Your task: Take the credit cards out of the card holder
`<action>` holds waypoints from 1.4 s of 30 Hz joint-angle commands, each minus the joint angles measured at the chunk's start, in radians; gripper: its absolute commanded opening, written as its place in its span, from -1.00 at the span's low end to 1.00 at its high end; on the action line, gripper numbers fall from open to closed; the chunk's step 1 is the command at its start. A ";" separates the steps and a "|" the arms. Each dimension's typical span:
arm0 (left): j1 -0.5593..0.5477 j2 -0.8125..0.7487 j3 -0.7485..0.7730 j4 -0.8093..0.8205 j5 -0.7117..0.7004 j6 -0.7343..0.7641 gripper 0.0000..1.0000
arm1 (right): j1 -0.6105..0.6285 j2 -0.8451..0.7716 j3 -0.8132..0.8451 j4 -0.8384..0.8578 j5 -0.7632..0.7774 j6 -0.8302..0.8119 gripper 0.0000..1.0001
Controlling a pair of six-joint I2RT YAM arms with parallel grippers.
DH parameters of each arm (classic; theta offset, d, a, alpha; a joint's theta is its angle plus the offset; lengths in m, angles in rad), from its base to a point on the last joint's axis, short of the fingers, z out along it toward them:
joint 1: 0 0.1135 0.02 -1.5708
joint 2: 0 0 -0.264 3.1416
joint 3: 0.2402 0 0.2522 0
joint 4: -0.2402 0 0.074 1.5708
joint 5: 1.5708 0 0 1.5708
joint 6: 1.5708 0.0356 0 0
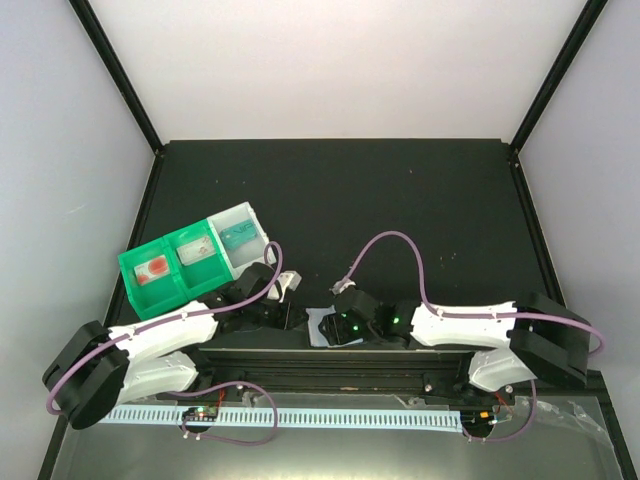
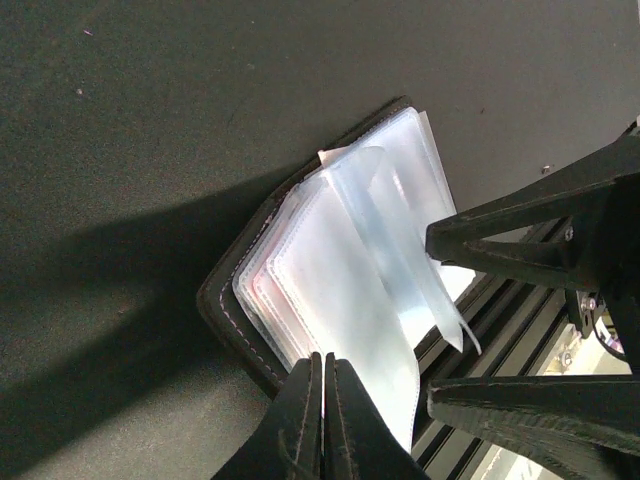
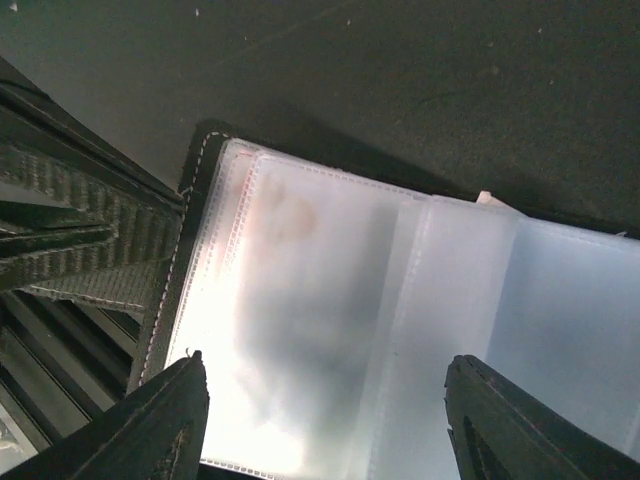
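The card holder [image 1: 323, 328] lies open near the table's front edge, dark-rimmed, with clear plastic sleeves fanned up [image 2: 340, 270]. Credit cards lie in the compartments of the tray at the left. My left gripper [image 2: 322, 385] is shut, its tips at the holder's near edge over a sleeve; whether a sleeve is pinched between them I cannot tell. My right gripper [image 3: 330, 410] hovers just above the sleeves [image 3: 400, 300], open, one finger on each side and nothing between them. In the left wrist view its two fingers [image 2: 520, 225] reach in from the right.
A green-and-clear compartment tray [image 1: 190, 260] stands at the left behind the left arm. A black rail [image 1: 340, 365] runs along the front edge just beside the holder, with a white slotted strip [image 1: 290, 417] below it. Black posts frame the table.
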 commanded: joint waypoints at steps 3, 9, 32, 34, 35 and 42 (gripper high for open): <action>0.000 0.003 0.032 0.012 0.000 0.018 -0.97 | 0.003 0.009 0.053 -0.020 0.008 -0.014 0.31; 0.000 0.020 0.046 0.017 0.013 0.020 -0.97 | 0.004 -0.070 0.056 -0.108 0.110 -0.011 0.32; -0.001 0.016 0.072 -0.003 0.001 0.021 -0.97 | 0.003 0.098 0.064 0.048 -0.028 -0.022 0.40; 0.000 0.011 0.072 -0.006 0.000 0.021 -0.97 | 0.003 0.114 0.065 0.053 -0.033 -0.021 0.39; 0.000 0.009 0.070 -0.006 0.000 0.021 -0.97 | 0.004 0.119 0.066 0.049 -0.028 -0.020 0.37; 0.000 0.002 0.064 -0.010 -0.003 0.021 -0.97 | 0.003 0.108 0.042 0.028 0.012 -0.007 0.30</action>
